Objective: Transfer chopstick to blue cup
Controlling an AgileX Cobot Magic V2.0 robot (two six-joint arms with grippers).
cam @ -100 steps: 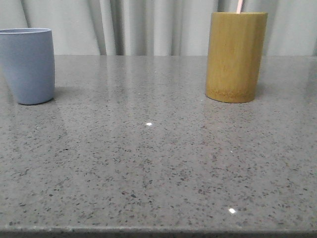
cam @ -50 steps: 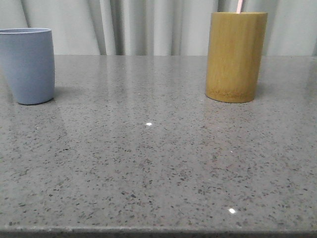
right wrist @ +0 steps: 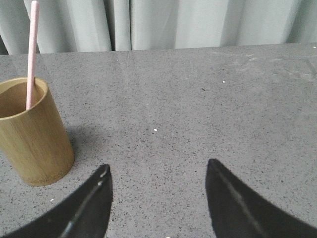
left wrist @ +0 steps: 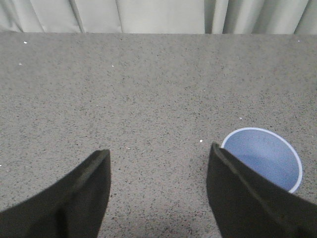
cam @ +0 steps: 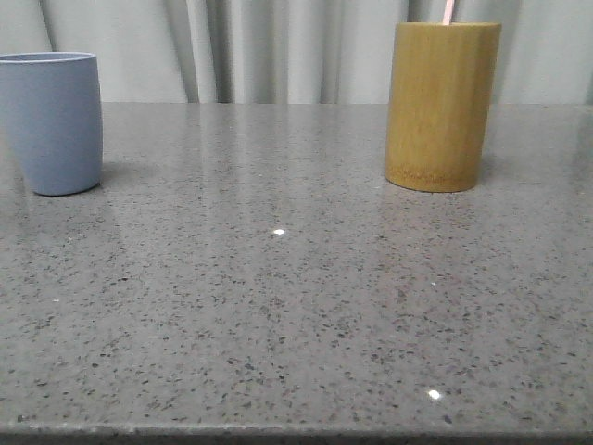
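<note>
The blue cup (cam: 54, 122) stands upright at the far left of the grey table; it also shows from above in the left wrist view (left wrist: 265, 157), empty. A pale pink chopstick (right wrist: 31, 53) stands in the yellow-brown bamboo holder (right wrist: 30, 131); in the front view only its tip (cam: 447, 11) shows above the holder (cam: 439, 106). My left gripper (left wrist: 158, 154) is open and empty above the table, with the blue cup just beyond one finger. My right gripper (right wrist: 157, 169) is open and empty, with the holder off to one side. Neither gripper shows in the front view.
The speckled grey stone table (cam: 278, 297) has its front edge at the bottom of the front view. Pale curtains (cam: 278, 46) hang behind the table's far edge.
</note>
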